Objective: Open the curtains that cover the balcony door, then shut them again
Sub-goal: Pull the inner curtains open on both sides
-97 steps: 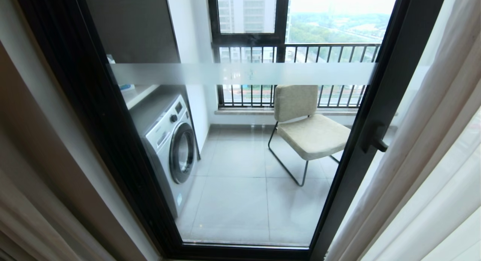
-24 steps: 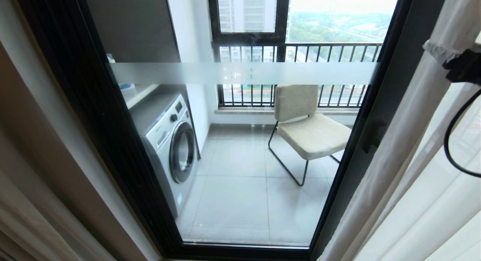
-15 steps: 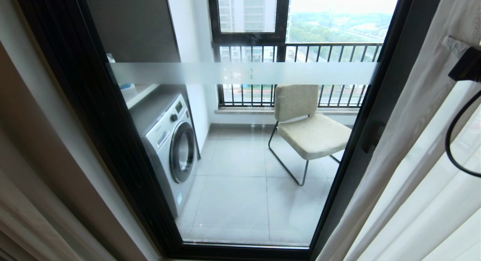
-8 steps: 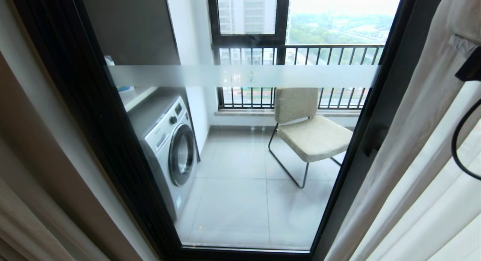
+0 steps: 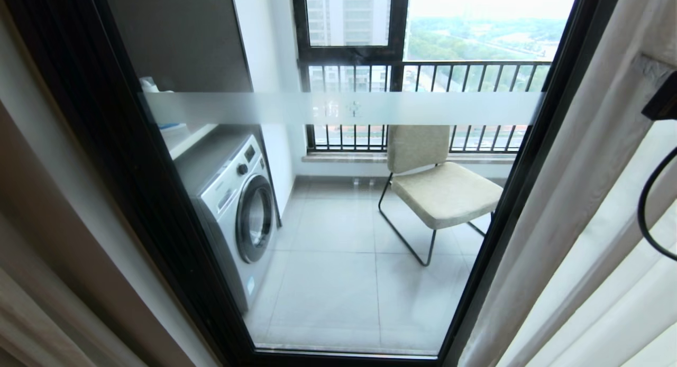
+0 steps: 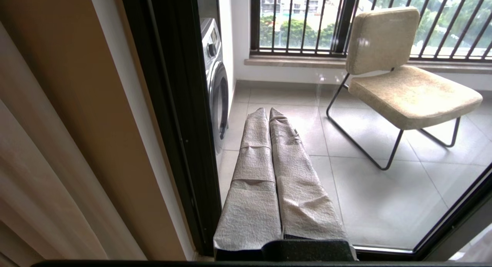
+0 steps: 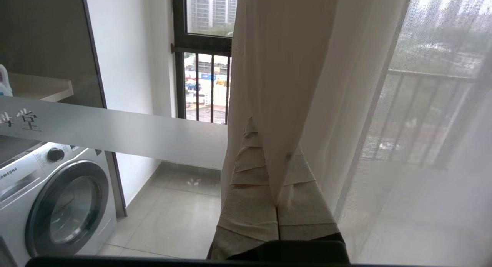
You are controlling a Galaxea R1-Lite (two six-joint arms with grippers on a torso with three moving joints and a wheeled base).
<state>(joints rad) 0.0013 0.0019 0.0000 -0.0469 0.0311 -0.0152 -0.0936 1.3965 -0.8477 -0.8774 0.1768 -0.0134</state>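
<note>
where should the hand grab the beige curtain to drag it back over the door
Grip the beige curtain at its free vertical edge, coming from the room side. That edge hangs beside the uncovered balcony door, and the right hand is already shut on a fold there.

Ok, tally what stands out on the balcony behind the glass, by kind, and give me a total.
Washing machine: 1
Chair: 1
Total: 2
</note>
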